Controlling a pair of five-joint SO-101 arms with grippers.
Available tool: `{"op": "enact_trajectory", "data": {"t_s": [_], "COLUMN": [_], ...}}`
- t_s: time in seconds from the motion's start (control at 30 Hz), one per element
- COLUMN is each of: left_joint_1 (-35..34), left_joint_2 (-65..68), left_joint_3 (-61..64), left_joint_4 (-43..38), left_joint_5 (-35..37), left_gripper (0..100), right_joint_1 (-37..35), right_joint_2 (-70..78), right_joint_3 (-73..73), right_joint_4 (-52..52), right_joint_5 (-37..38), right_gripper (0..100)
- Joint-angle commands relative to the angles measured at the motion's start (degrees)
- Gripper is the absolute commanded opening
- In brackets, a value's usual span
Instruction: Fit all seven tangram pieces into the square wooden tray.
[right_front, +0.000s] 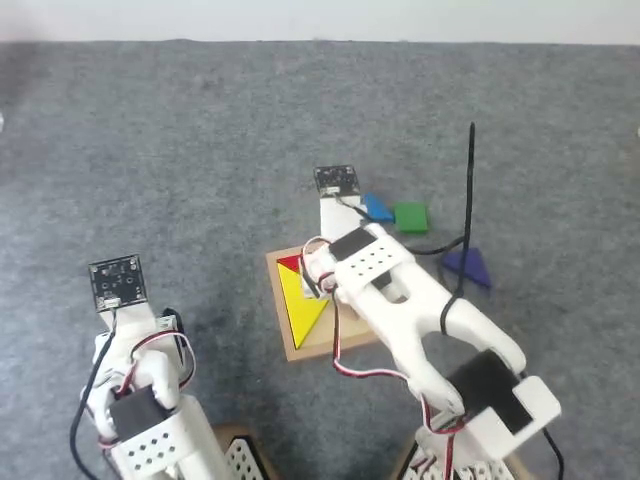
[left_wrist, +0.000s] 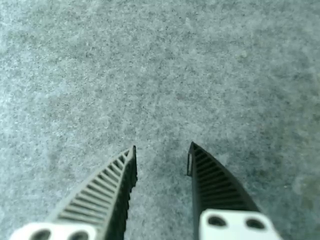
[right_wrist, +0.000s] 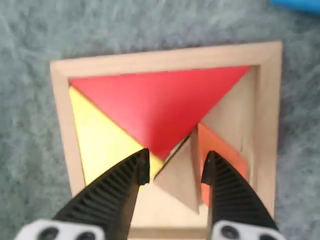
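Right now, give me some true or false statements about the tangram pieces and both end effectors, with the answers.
1. The red triangle lies inside the tray. True.
2. The green piece is in the tray. False: it lies on the carpet beside the blue piece.
3. The left end effector grips a piece. False: it is open over bare carpet.
4. The right end effector is open above the tray. True.
5. The purple piece is outside the tray. True.
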Motion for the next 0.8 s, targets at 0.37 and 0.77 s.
{"op": "enact_trajectory", "data": {"t_s": [0.37,0.77], "left_joint_1": [-0.44,-0.44], "left_joint_2": [-1.05,-1.05], "left_joint_3": [-0.22,-0.22], "left_joint_4": [0.26,0.26], "left_joint_5": [0.44,0.44], "left_gripper": [17,17], "right_joint_1": [8.48,9.01], "right_joint_2": [2.86,-0.66], "right_joint_3": [-0.35,-5.36], "right_joint_4": [-9.98,-4.70], "right_joint_5": [1.14,0.79], "right_gripper": [18.4,18.4]}}
